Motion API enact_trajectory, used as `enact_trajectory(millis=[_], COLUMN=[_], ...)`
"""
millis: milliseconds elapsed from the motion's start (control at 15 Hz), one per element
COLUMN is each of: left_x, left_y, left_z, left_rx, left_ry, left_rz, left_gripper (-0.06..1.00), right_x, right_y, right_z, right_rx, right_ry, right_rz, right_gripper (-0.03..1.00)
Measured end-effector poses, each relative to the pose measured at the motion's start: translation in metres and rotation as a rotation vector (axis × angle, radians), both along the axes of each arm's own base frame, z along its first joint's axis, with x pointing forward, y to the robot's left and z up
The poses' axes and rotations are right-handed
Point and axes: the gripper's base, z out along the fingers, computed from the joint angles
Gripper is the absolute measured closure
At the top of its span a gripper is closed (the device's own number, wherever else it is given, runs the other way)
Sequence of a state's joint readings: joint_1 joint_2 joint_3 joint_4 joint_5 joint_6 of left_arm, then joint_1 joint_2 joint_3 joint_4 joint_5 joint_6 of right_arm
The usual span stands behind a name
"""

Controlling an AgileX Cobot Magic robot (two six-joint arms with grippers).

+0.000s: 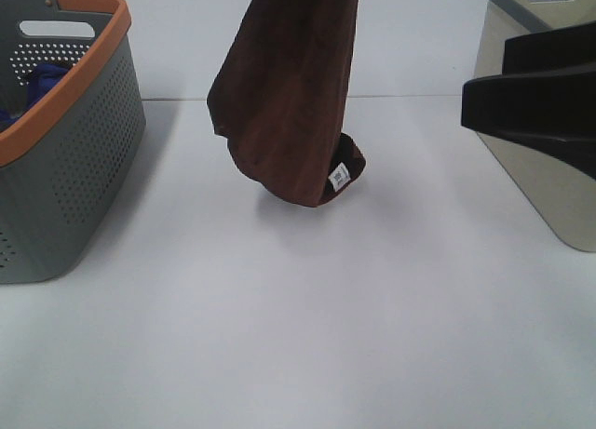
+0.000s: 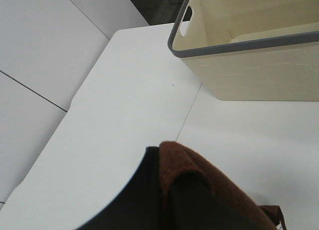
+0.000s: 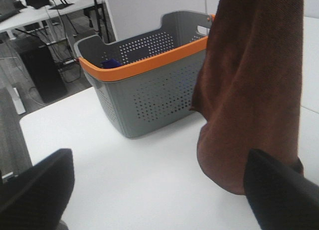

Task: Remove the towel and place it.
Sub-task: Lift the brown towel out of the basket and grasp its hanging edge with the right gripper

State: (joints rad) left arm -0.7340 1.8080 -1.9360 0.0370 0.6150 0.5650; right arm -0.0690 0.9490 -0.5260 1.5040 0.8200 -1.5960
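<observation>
- The white table [image 1: 298, 355] carries the grey basket [image 1: 88, 168], a perforated one with an orange rim, standing at its far left in the exterior view.
- A blue cloth [image 1: 42, 80] lies inside the grey basket.
- The towel [image 1: 289, 94], dark reddish-brown terry, hangs in a long drape to the right of the grey basket and apart from it. Its folded lower end carries a small white label [image 1: 339, 177] and seems to rest on the table, though contact is hard to confirm.
- The left gripper [image 2: 169, 177] is clamped on the towel's top edge, the cloth pinched between its black fingers [image 2: 139, 200].
- The right gripper [image 3: 159, 175] hangs beyond the towel from the grey basket, jaws spread wide around nothing, clear of the cloth.
- Farthest from the grey basket stands a cream bin [image 1: 540, 196] with a grey rim, behind the right gripper.
</observation>
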Motion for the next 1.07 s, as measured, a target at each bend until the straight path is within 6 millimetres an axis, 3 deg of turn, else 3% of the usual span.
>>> enact_trajectory(millis=[333, 533, 800, 1067], left_x=[0.009, 0.015, 0.021, 0.021], left_y=[-0.008, -0.012, -0.015, -0.015], left_z=[-0.003, 0.001, -0.01, -0.012], left_rx=[-0.03, -0.045, -0.036, -0.02], left_ry=[0.009, -0.015, 0.008, 0.028], left_rz=[0.016, 0.024, 0.045, 0.049], left_gripper=[0.94, 0.94, 0.94, 0.94], right_x=[0.021, 0.036, 0.05, 0.079], right_y=[0.002, 0.004, 0.046, 0.094], right_z=[-0.01, -0.026, -0.06, -0.082], right_rx=[0.13, 0.142, -0.103, -0.299], right_ry=[0.049, 0.107, 0.16, 0.189], right_rz=[0.008, 0.007, 0.074, 0.081], right_gripper=[0.18, 0.19, 0.2, 0.2])
